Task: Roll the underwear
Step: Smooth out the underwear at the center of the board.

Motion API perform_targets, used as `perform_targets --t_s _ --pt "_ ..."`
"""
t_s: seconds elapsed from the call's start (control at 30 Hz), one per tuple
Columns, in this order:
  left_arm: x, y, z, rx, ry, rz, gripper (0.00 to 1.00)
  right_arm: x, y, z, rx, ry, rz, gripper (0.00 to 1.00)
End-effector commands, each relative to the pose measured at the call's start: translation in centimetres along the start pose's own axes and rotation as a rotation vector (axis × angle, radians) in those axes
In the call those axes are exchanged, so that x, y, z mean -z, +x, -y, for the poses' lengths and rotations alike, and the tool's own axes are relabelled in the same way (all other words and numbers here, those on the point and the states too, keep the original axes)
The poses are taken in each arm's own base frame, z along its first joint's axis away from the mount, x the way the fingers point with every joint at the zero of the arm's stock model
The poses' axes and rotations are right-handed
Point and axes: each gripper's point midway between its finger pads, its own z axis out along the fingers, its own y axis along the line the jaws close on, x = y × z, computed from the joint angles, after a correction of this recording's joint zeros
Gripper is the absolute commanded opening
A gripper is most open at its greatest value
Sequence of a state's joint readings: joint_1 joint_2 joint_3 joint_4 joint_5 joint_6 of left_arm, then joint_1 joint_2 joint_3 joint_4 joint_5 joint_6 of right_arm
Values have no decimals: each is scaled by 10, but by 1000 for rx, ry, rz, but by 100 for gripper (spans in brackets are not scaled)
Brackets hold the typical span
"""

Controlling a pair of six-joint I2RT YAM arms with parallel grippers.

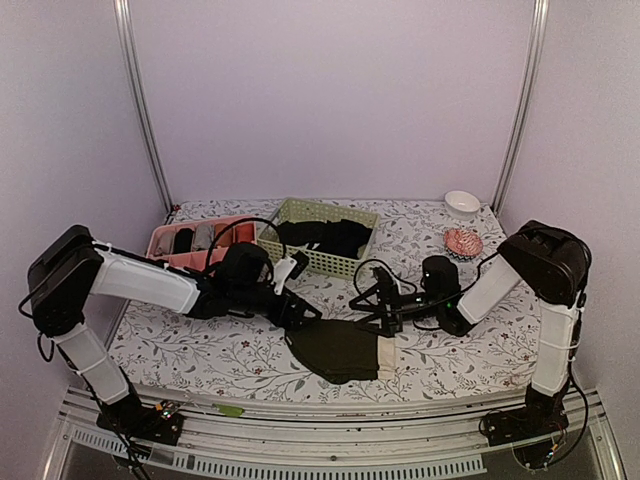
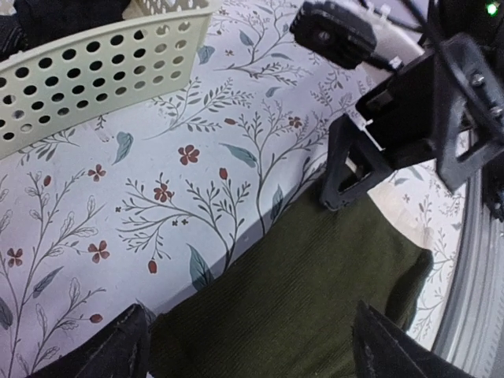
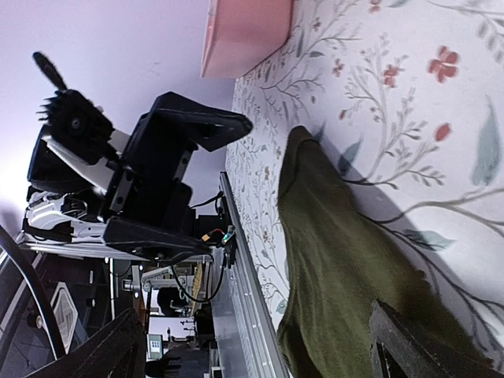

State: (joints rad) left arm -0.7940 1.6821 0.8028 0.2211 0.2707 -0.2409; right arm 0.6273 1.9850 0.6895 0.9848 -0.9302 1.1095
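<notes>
We find both hands empty: the left gripper (image 2: 252, 350) stands with its jaws spread wide, the dark olive underwear (image 1: 338, 350) lying flat on the floral table (image 1: 200, 350) directly beneath and between its fingers. The right gripper (image 3: 264, 350), equally wide open, hangs over the cloth's opposite side, where the cream waistband (image 1: 386, 356) lies. To roll well, we judge that one hand should pin the cloth while the other pinches a single edge low against the table and turns it over tightly and evenly, and we would mind the close spacing between the two grippers.
</notes>
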Motion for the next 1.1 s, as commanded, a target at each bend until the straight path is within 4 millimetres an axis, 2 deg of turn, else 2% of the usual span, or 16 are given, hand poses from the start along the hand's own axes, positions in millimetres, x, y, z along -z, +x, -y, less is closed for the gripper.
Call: perform_targets --t_s 0.0,0.13,0.37,0.43,0.57,0.83,0.97,1.07 --pt "11 -6 -2 -3 -15 32 92 11 5 25 -46 -4 13 99" --pt "6 -2 -2 15 -3 23 96 13 19 43 -106 -34 3 99" --pt "-13 4 14 78 89 23 96 16 26 51 -160 -48 18 99" --pt "-22 11 12 105 96 2 96 17 26 53 -167 -37 19 99" --pt "-30 29 -4 175 78 -44 96 20 30 60 -179 -5 21 99" --pt "-20 60 -37 235 -42 -114 96 25 38 82 -210 92 30 99" --pt "-4 52 -40 224 -59 -69 96 26 39 84 -193 112 25 99" --pt "0 43 -36 190 -53 -59 96 25 36 80 -173 116 17 99"
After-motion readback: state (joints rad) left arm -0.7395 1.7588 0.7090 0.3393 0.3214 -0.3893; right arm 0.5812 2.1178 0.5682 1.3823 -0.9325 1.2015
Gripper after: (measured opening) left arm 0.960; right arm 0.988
